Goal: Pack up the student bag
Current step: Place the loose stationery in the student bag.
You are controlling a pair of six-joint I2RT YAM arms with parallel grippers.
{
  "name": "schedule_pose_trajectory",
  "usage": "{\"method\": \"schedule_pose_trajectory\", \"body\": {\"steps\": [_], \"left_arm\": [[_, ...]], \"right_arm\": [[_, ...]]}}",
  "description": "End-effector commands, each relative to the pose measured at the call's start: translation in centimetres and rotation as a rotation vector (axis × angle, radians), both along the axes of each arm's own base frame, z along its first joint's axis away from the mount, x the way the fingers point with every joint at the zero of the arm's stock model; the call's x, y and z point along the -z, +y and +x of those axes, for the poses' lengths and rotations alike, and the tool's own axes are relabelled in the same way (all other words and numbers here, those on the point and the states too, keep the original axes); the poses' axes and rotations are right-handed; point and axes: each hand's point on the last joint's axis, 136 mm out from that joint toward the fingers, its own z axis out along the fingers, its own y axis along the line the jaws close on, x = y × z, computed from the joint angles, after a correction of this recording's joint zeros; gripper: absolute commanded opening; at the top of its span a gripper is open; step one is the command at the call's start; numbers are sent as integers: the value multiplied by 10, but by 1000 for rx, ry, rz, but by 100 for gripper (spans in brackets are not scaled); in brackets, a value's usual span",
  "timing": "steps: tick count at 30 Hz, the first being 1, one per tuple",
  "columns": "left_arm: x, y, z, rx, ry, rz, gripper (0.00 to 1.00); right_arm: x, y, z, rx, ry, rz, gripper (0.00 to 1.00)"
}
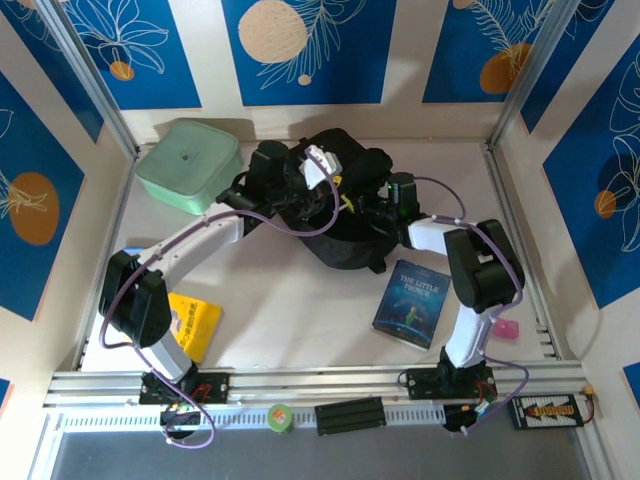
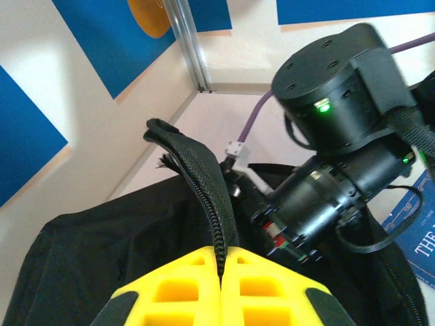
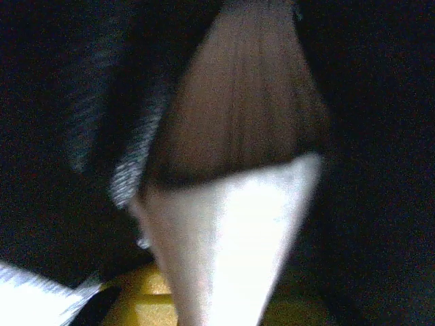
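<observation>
Looking down on the large black soft fabric student bag (image 1: 345, 245), slumping at the far middle of the white table (image 1: 300, 300), near a mint-green square lidded box (image 1: 188, 165) sitting to its left toward the far corner. Reaching over the bag with both arms, one from each side. Pinching the bag's raised black zipper edge (image 2: 204, 183) in the left gripper (image 2: 221, 261), pressing the yellow fingers (image 2: 177, 292) flat against each other and letting the zipper teeth run out from between them and arch upward. Facing, in the left wrist view, the round black wrist of the right arm (image 2: 340, 102) just beyond that edge, glowing with a small green light. Burying the right gripper (image 3: 224, 307) among dark folds of the bag, holding its fingers close together right behind a pale, blurred, wedge-shaped thing (image 3: 231, 224); not being able to tell whether gripping it or only standing against it. Finding, flat on the table nearer the arm bases, a blue paperback book titled The Little Prince (image 1: 412, 302) near the bag on the right, a flat yellow packet (image 1: 197, 325) tucked partly under the left arm, and a small pink object (image 1: 507, 330) beside the right arm, well apart from the bag.
</observation>
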Motion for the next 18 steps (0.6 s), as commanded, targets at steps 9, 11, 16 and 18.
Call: {"method": "schedule_pose_trajectory", "body": {"steps": [9,11,16,18], "left_arm": [[-22,21,5,-52,-45,-77,0],[-10,31,13,-100,-45,-44,0],[19,50,24,-165,19,-19,0],[26,52,24,-171,36,-11,0]], "right_arm": [[20,28,48,3,-22,-65,21],[31,41,54,-39,29,-69,22],[34,55,54,-65,57,-66,37],[28,52,46,-70,64,-81,47]]}}
